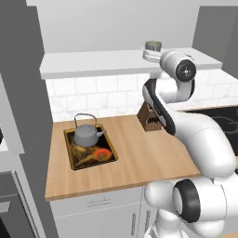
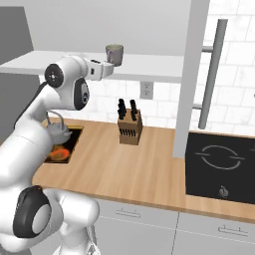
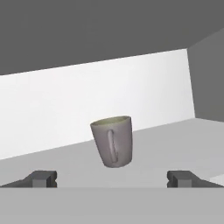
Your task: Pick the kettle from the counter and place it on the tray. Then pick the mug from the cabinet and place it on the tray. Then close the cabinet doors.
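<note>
Pincer point(image 3: 112, 179) hanging released, jaws spread wide, levelled at the cabinet point(image 1: 116, 62) shelf, grasping nothing. Facing the mug point(image 3: 112, 141), which is standing upright on that shelf just beyond the fingertips point(image 3: 41, 178), centred between them, handle turned toward the camera, not touching either tip. Sitting below on the counter point(image 1: 139, 158): the tray point(image 1: 72, 160), well apart from the pincer, carrying the kettle point(image 1: 87, 133) upright at its far end, orange-red spot showing beside it. Standing open at the right: a cabinet door point(image 2: 191, 74) with its bar handle.
</note>
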### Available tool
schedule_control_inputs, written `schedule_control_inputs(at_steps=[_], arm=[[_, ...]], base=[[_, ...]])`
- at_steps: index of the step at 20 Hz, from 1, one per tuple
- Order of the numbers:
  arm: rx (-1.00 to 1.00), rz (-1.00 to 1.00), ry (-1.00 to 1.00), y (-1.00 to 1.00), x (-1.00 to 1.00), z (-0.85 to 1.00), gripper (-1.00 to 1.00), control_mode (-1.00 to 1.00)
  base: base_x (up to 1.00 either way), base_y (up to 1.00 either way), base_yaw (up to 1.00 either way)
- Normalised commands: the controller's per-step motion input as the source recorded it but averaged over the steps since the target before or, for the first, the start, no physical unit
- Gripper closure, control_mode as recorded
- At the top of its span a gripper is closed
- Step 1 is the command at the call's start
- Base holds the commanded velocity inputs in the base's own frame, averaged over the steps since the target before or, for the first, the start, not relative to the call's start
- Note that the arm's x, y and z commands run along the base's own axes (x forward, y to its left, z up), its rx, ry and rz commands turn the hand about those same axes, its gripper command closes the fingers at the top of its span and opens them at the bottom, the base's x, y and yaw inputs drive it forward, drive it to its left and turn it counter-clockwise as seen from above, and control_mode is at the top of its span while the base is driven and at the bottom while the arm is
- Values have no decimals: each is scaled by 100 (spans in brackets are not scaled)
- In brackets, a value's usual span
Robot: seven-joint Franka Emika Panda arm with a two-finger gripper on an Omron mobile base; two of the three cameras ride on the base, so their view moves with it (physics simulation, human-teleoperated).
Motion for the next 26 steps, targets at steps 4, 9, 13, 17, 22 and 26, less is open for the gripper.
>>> schedule_control_inputs(at_steps=[4,9,13,17,22,26], arm=[[0,0,2,0,20,-1,-100,-100],[0,0,8,-1,28,-3,-100,-100],[0,0,6,-3,40,-7,-100,-100],[0,0,6,-4,49,-10,-100,-100],[0,0,1,-4,33,-6,-100,-100],[0,0,0,-4,35,-2,-100,-100]], base=[[0,0,0],[0,0,0],[0,0,0],[0,0,0],[0,0,0],[0,0,0]])
